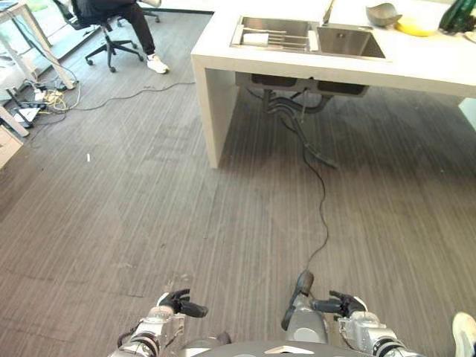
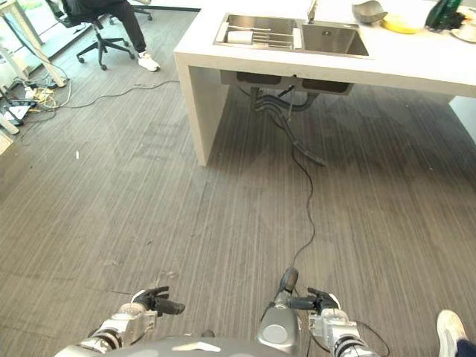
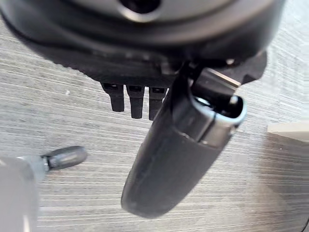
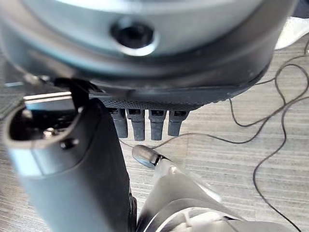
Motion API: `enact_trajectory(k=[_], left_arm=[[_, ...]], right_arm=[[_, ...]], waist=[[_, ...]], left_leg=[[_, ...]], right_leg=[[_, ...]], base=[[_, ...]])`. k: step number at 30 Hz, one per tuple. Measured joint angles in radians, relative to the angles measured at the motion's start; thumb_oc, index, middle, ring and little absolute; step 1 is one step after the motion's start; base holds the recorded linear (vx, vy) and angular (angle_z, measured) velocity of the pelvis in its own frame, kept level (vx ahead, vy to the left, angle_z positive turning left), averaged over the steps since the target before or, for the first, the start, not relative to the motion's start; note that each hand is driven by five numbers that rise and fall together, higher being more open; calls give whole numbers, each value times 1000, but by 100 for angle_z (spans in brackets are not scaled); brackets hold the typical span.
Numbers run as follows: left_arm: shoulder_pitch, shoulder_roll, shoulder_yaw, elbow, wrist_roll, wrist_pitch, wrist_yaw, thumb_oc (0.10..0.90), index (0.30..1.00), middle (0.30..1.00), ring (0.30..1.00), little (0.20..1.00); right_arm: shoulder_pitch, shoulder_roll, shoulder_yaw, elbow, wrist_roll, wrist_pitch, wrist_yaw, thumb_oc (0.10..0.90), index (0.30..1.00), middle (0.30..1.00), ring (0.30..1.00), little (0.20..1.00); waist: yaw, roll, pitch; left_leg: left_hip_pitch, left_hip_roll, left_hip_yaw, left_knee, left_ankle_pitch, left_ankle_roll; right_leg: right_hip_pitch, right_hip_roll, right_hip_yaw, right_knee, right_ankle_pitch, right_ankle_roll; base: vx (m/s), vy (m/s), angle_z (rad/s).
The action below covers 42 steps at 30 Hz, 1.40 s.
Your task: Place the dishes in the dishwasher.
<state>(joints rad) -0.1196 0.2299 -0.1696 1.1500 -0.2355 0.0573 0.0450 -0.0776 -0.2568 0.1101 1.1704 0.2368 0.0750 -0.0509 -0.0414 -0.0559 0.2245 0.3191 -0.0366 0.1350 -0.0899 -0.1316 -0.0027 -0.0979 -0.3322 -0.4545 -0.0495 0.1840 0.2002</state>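
A grey bowl [image 1: 383, 13] and a yellow dish [image 1: 416, 27] lie on the white counter [image 1: 223, 56] far ahead at the right. A white dish [image 1: 255, 39] rests on the wire rack in the left basin of the steel sink [image 1: 349, 41]. My left hand [image 1: 178, 303] and right hand [image 1: 338, 305] hang low over the floor, several steps short of the counter. In the wrist views the left hand's fingers [image 3: 130, 99] and the right hand's fingers [image 4: 145, 123] are straight, and both hands are open with nothing in them.
Dark wood-grain floor stretches between me and the counter. A person sits on an office chair [image 1: 111, 44] at the far left, beside table legs [image 1: 33, 44] and a tangle of cables [image 1: 44, 97]. A person's white shoe [image 1: 465, 335] is at the lower right.
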Motion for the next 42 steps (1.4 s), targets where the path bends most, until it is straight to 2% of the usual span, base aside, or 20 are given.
enact_trajectory(k=[2, 4, 7, 9, 10, 11, 12, 13, 15, 17, 18, 21, 23, 24, 25, 27, 30, 35, 37, 42], left_arm=[[25, -17, -2, -30, -3, -2, -6, 800, 900, 900, 900, 900], [46, -29, 0, -64, -30, -3, 0, 800, 900, 900, 900, 900], [51, -20, 20, -105, -70, -8, -1, 800, 900, 900, 900, 900], [50, -16, 62, -142, -92, 3, 13, 800, 900, 900, 900, 900], [58, 7, 68, -181, -110, 11, 18, 800, 900, 900, 900, 900], [50, 60, 62, -249, -118, 16, 15, 800, 900, 900, 900, 900], [19, 48, 62, -304, -130, 9, 24, 800, 900, 900, 900, 900], [29, 54, 57, -401, -152, 17, 28, 800, 900, 900, 900, 900], [33, 58, 59, -542, -172, 13, 25, 800, 900, 900, 900, 900], [29, 69, 63, -619, -192, 8, 31, 800, 900, 900, 900, 900], [15, 82, 71, -653, -201, -15, 38, 800, 900, 900, 900, 900], [14, 130, 80, -739, -229, -15, 36, 800, 900, 900, 900, 900], [7, 170, 82, -819, -236, -40, 34, 800, 900, 900, 900, 900], [13, 180, 85, -837, -236, -44, 35, 800, 900, 900, 900, 900], [18, 223, 91, -882, -236, -40, 31, 800, 900, 900, 900, 900], [7, 297, 161, -1023, -235, -48, 40, 800, 900, 900, 900, 900], [-47, 337, 222, -1094, -222, -55, 56, 800, 900, 900, 900, 900], [-117, 388, 203, -1262, -153, -76, 62, 800, 900, 900, 900, 900], [-187, 396, 177, -1279, -138, -96, 78, 800, 900, 900, 900, 900], [-218, 395, 129, -1273, -126, -122, 85, 800, 900, 900, 900, 900]], right_arm=[[24, -10, 1, 13, 0, 3, 3, 800, 900, 900, 900, 900], [19, -21, 19, 30, 0, 0, 6, 800, 900, 900, 900, 900], [-6, -33, 56, 7, -2, -3, 8, 800, 900, 900, 900, 900], [-20, -36, 85, 0, -2, -10, 12, 800, 900, 900, 900, 900], [-15, -24, 92, -15, -2, -11, 13, 800, 900, 900, 900, 900], [7, -8, 93, -20, -1, -11, 14, 800, 900, 900, 900, 900], [-8, -27, 74, 5, -2, -6, 11, 800, 900, 900, 900, 900], [-18, -31, 63, 26, -3, 6, 0, 800, 900, 900, 900, 900], [-15, -51, 38, 48, -4, 12, -12, 800, 900, 900, 900, 900], [-18, -75, 29, 49, -4, 9, -3, 800, 900, 900, 900, 900], [-18, -79, 34, 51, -5, 8, -1, 800, 900, 900, 900, 900], [-21, -76, 38, 70, -10, -9, 8, 800, 900, 900, 900, 900], [-15, -73, 37, 72, -10, -16, 17, 800, 900, 900, 900, 900], [-9, -74, 38, 85, -12, -15, 21, 800, 900, 900, 900, 900], [-5, -57, 38, 106, -16, -17, 29, 800, 900, 900, 900, 900], [-30, 4, 27, 168, -40, -23, 35, 800, 900, 900, 900, 900], [-52, 23, 27, 191, -41, -32, 51, 800, 900, 900, 900, 900], [-42, 16, 11, 219, -46, -31, 69, 800, 900, 900, 900, 900], [-40, 15, -33, 217, -35, -29, 69, 800, 900, 900, 900, 900], [-40, -42, -48, 178, -38, -25, 67, 800, 900, 900, 900, 900]], waist=[[-22, 52, -41], [-16, 79, -59], [0, 77, -73], [13, 55, -51], [25, 27, -58], [23, -50, -68], [40, -16, -36], [63, -16, -27], [112, -23, -3], [124, 13, 10], [137, 38, 23], [154, 61, 27], [180, 73, 41], [197, 85, 34], [199, 62, 38], [217, -60, 36], [239, -81, 23], [195, -26, 25], [167, -13, 28], [130, 81, 1]], left_leg=[[18, 77, -24, 11, -8, -53], [7, 132, -33, 77, -12, -66], [-144, 196, -21, 449, 10, -168], [-264, 217, -89, 723, 248, -200], [-325, 241, -125, 828, 350, -197], [-422, 219, -100, 968, 347, -205], [-500, 264, -93, 1055, 282, -209], [-553, 242, -82, 1026, 151, -193], [-571, 165, -47, 722, 63, -124], [-582, 144, -27, 446, 81, -121], [-596, 125, -38, 281, 162, -124], [-610, 103, -98, 60, 238, -157], [-645, 112, -86, 71, 247, -138], [-621, 124, -83, 120, 188, -132], [-580, 112, -74, 109, 251, -87], [-582, 63, -31, 144, 273, -83], [-530, 50, 17, 144, 266, -41], [-397, 60, 55, 64, 230, 15], [-384, 46, 48, 64, 213, 45], [-325, 34, 46, 37, 197, 49]], right_leg=[[44, 66, -10, 15, 76, -73], [73, 107, -22, 38, 39, -120], [82, 155, -41, 99, -16, -180], [44, 148, -73, 296, -130, -247], [58, 207, -70, 239, -158, -213], [108, 203, -73, 113, -154, -298], [156, 256, -91, 81, -167, -288], [167, 268, -67, 62, -196, -284], [204, 263, -44, 15, -177, -259], [267, 291, -46, -35, -182, -247], [322, 304, -38, -48, -192, -224], [367, 305, -24, -48, -224, -191], [396, 306, -6, -48, -252, -157], [437, 317, 6, -49, -274, -120], [484, 303, 17, -53, -315, -88], [480, 227, 45, -47, -341, -111], [445, 192, 75, 52, -291, -62], [233, 91, 139, 624, -189, 63], [94, 69, 207, 831, -179, 63], [7, 46, 94, 545, -250, 38]], base=[[367, -192, 66], [185, -149, 27], [180, -237, -16], [153, -241, -52], [242, -157, -10], [315, -68, 26], [339, 9, 32], [260, 44, -5], [193, 43, -38], [218, 54, -28], [377, 92, -37], [255, 49, -37], [249, 40, -40], [415, 107, -43], [420, 126, -23], [392, 129, -36], [259, 143, -58], [157, 210, -3], [125, 108, 29], [281, -91, 2]])
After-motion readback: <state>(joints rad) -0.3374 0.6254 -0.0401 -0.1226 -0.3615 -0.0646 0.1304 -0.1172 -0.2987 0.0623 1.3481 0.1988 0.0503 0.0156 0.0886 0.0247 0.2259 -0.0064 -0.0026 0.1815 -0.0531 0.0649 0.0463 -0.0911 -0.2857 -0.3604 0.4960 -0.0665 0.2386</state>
